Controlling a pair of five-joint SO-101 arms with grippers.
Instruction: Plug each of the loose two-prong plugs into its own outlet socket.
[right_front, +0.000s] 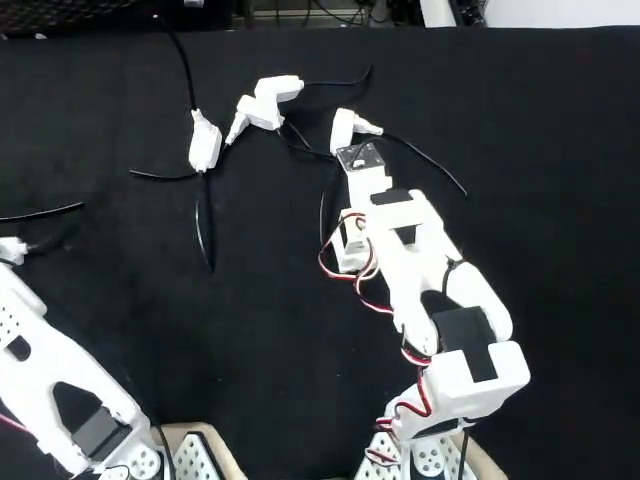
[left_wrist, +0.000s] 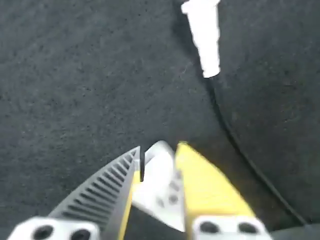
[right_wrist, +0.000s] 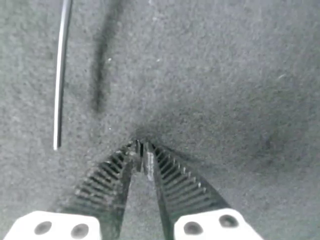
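The left gripper (left_wrist: 159, 148) sits at the near left of the table (right_front: 560, 120). Its jaws are still closing on a piece (left_wrist: 160, 175), a small white body between the tips but not yet pinched. Whether it is a plug or a socket cannot be told. Just beyond it a plug (left_wrist: 204, 35) lies flat, and its cable (left_wrist: 235, 145) runs back past the gripper.

The right gripper (right_wrist: 142, 146) is out at the middle, jaws closed tip to tip over bare table. A thin pale sliver shows between them, too small to identify, and it has no plug in hold. In the high view its arm ends just near of the right piece (right_front: 345, 128). Further left lie a middle pair (right_front: 265, 102) and a left piece (right_front: 205, 140), with thin black leads (right_front: 200, 230) crossing between them. The pair touch, though whether they are mated cannot be told.

Several things could go wrong from here:
- A piece gripped so near the tips would likely twist or slip under a push.
- A shut right gripper would shove the right piece across the table instead of taking hold of it.
- A body that nothing holds would probably slide away when its mate is pressed in.
- A dragged lead could pull a neighbouring piece out of place.
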